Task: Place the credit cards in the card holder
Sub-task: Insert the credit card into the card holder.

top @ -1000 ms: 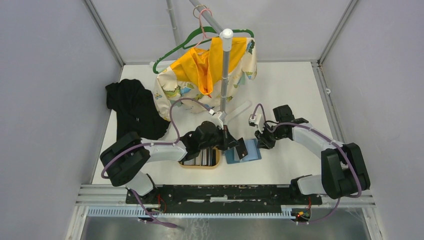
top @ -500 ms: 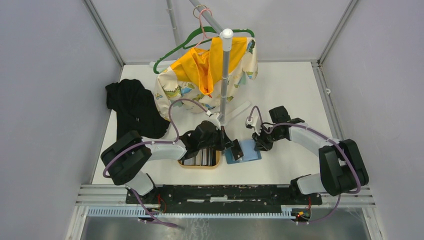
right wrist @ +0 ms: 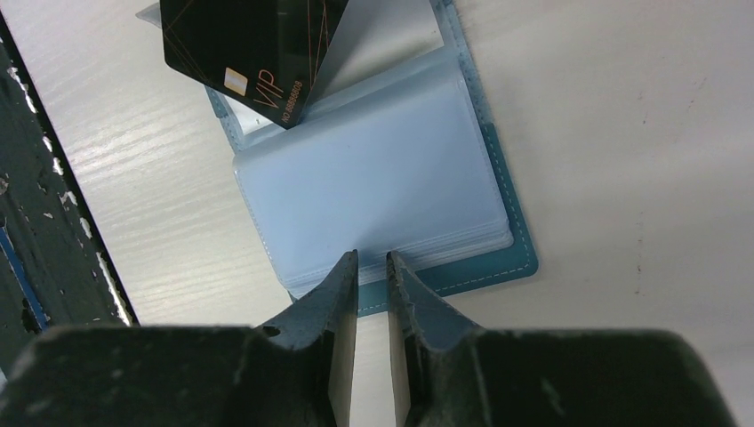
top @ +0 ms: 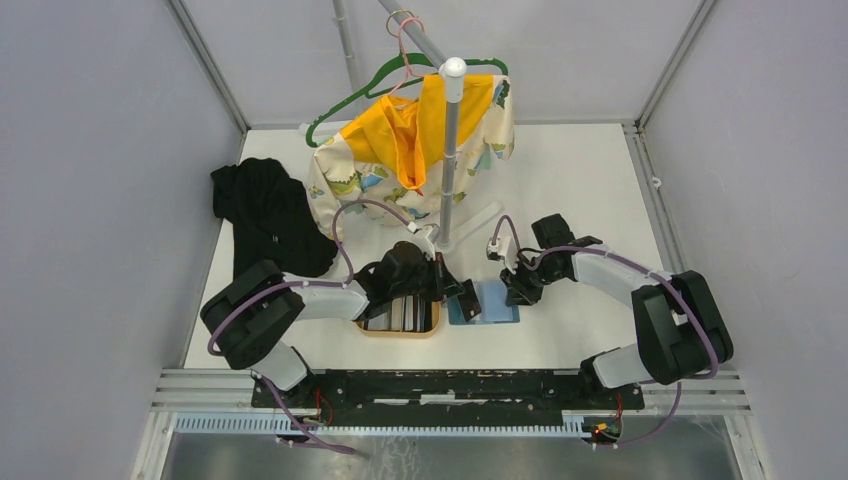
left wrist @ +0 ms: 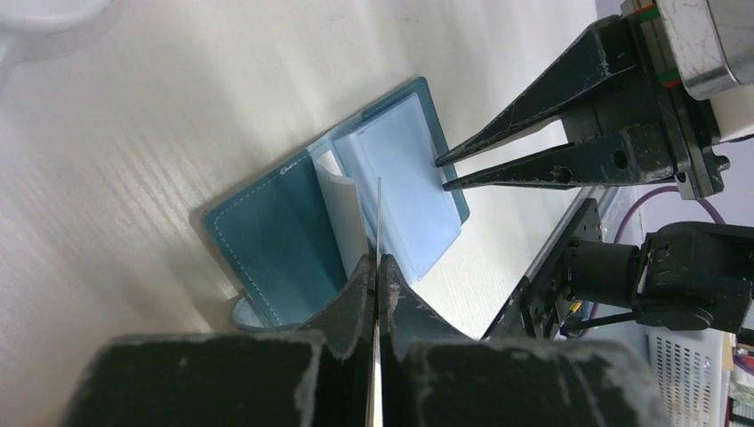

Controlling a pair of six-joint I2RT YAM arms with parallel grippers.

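The one holder [right wrist: 373, 178] lies open near the middle of the counter's near edge; the one card [right wrist: 249, 44] pinched by the left tool [left wrist: 375, 267] could hit a floppy page and miss its pocket, the right tool [right wrist: 372, 262], barely spread, holds nothing, and the cards [top: 400, 314] in the tray [top: 398, 333] are too small to count.

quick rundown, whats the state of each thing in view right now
card holder, open flat, clear sleeves up
black card, held over the open holder
left gripper, shut on the black card
right gripper, slightly open at the holder's edge
tray, holding more cards
black cloth, heaped
yellow garment, hanging
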